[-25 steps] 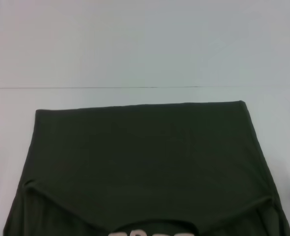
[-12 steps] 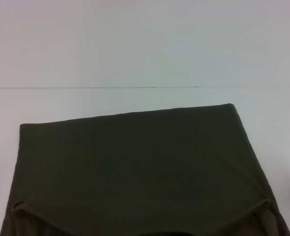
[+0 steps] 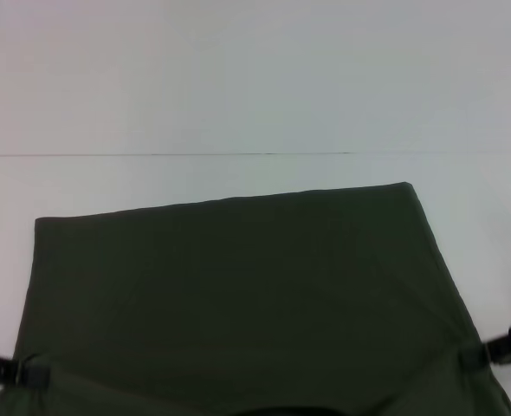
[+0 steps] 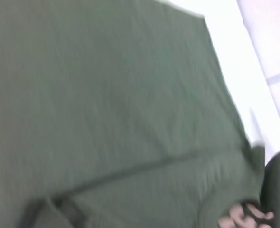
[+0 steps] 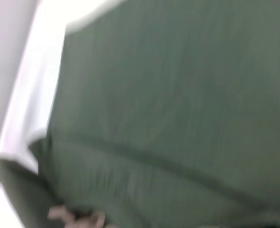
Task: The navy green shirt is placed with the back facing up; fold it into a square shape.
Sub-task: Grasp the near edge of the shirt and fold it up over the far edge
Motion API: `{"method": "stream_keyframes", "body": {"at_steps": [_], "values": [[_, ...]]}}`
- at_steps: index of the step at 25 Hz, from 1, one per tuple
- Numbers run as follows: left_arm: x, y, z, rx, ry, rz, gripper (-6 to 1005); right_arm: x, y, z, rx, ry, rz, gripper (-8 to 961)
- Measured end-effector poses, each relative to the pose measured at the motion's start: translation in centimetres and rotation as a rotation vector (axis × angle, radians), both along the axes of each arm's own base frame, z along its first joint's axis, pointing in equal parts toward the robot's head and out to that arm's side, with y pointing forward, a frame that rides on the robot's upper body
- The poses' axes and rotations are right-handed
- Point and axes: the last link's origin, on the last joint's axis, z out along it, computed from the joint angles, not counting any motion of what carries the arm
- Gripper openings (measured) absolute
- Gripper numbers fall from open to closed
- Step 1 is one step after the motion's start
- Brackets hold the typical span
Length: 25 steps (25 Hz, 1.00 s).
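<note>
The shirt lies on the white table with its near part lifted, its far edge slanting, lower on the left. The left gripper sits at the shirt's near left edge and the right gripper at its near right edge. I cannot tell whether either is apart or together.
</note>
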Motion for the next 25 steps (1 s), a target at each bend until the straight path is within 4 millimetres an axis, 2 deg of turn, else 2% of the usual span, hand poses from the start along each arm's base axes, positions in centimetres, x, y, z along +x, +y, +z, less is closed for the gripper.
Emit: {"method": "stream_keyframes", "body": {"at_steps": [6, 11, 18, 25], "values": [[-0.7, 1.9, 0.8, 0.202, -0.033, 0.086, 46, 1.2, 2.4, 1.0, 0.226, 0.046, -0.095, 50], [-1.4, 3.5, 0.3, 0.353, -0.045, 0.15, 46, 1.5, 4.3, 0.1, 0.389, 0.046, -0.127, 50], [-1.1, 5.4, -1.6, 0.477, -0.06, 0.166, 46, 0.6, 6.5, -2.1, 0.503, -0.001, -0.094, 51], [-0.7, 7.2, -2.4, 0.58, -0.037, 0.162, 45, -0.8, 8.6, -1.8, 0.596, -0.005, -0.069, 51]]}}
